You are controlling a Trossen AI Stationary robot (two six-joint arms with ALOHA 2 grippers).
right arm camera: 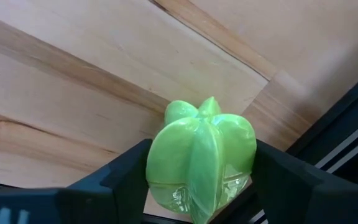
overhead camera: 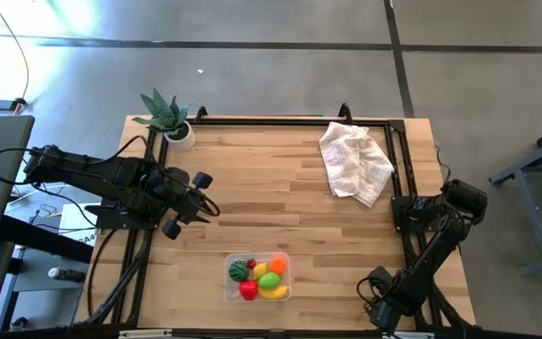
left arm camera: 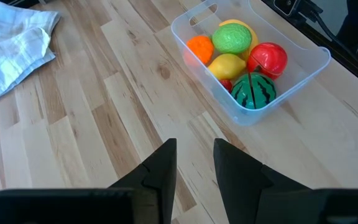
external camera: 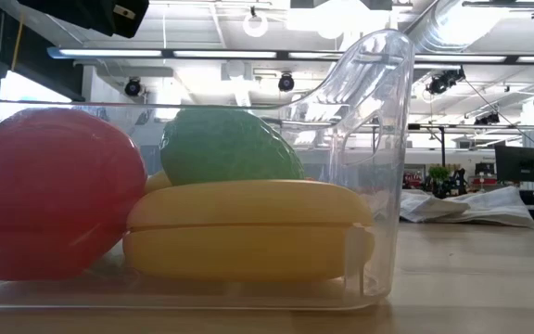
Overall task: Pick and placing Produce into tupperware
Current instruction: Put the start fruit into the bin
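The clear tupperware (overhead camera: 230, 290) stands near the table's near edge. It holds several toy produce pieces: a watermelon (left arm camera: 253, 91), a red fruit (left arm camera: 267, 59), a bumpy green one (left arm camera: 232, 37), an orange (left arm camera: 199, 48) and a lemon (left arm camera: 227, 65). The low view shows a banana (external camera: 248, 232) lying against the container's near wall. My left gripper (left arm camera: 195, 163) hovers open and empty over the table's left part (overhead camera: 188, 200). My right gripper (right arm camera: 201, 183) is at the near right corner (overhead camera: 381, 294), shut on a ribbed green toy pepper (right arm camera: 201, 155). My right gripper pinches the green pepper between its two fingers (right arm camera: 126, 171), one on each of its opposite ribbed sides (right arm camera: 159, 155). The fingers point down at the wood near the table's black edge frame. Whether the pepper rests on the table or hangs clear cannot be told.
A crumpled white checked cloth (overhead camera: 356, 162) lies toward the far right of the table. A spiky green plant in a white pot (overhead camera: 169, 119) stands at the far left corner. Black frame rails (overhead camera: 398, 179) and cables run along the table's sides. Bare wood (overhead camera: 271, 207) fills the middle.
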